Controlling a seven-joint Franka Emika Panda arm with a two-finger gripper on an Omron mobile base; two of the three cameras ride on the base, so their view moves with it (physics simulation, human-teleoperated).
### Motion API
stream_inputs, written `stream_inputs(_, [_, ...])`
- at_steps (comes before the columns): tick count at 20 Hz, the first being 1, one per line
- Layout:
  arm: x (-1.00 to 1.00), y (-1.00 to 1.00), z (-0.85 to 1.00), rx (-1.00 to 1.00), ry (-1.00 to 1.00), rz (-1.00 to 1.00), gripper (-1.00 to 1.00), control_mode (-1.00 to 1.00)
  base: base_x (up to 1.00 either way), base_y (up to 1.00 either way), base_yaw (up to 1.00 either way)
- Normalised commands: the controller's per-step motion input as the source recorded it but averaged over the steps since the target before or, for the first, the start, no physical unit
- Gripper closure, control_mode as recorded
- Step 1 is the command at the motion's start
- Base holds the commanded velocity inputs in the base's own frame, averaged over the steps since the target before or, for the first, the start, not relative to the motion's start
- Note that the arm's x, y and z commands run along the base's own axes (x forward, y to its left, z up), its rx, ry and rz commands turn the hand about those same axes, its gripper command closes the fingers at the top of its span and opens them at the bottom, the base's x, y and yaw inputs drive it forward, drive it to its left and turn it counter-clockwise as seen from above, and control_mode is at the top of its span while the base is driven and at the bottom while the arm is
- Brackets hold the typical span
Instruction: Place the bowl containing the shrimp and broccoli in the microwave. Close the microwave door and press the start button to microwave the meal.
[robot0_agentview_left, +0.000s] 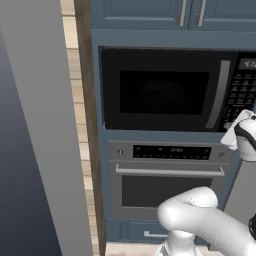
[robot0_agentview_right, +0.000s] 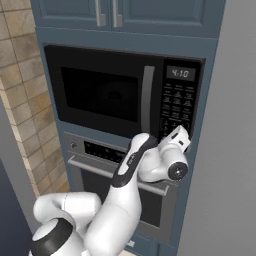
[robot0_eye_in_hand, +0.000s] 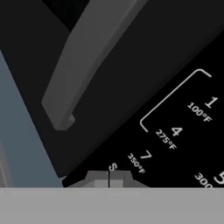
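Note:
The microwave (robot0_agentview_left: 165, 90) (robot0_agentview_right: 105, 92) is built into the blue cabinetry, and its microwave door (robot0_agentview_left: 150, 65) (robot0_agentview_right: 100, 62) is closed flush. The long grey handle (robot0_agentview_left: 220, 95) (robot0_agentview_right: 146, 100) (robot0_eye_in_hand: 83, 65) stands beside the keypad panel (robot0_agentview_left: 242, 92) (robot0_agentview_right: 180, 107) (robot0_eye_in_hand: 183, 127). My gripper (robot0_eye_in_hand: 109, 177) (robot0_agentview_right: 176, 134) (robot0_agentview_left: 239, 125) is shut, its two tips pressed together against the lower left corner of the keypad, just below the handle's end. The bowl, the shrimp and the broccoli are hidden; the dark window gives nothing clear.
A silver-fronted wall oven (robot0_agentview_left: 170, 175) (robot0_agentview_right: 100, 165) sits directly under the microwave, its bar handle close below my arm. Blue cabinet doors (robot0_agentview_left: 150, 12) are above. A tiled wall (robot0_agentview_right: 20, 100) is to the left and a grey panel (robot0_agentview_right: 235, 125) to the right.

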Motion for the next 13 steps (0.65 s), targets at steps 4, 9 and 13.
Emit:
stream_inputs(4, [0.36, -0.12, -0.02, 0.00, 0.00, -0.04, 1.00, -1.00, 0.00, 0.00, 0.00])
stream_inputs(9, [0.48, -0.19, 0.00, -0.01, 0.09, -0.11, 1.00, -1.00, 0.00, 0.00, 0.00])
stream_inputs(13, [0.42, -0.16, 0.00, -0.03, 0.16, -0.14, 1.00, -1.00, 0.00, 0.00, 0.00])
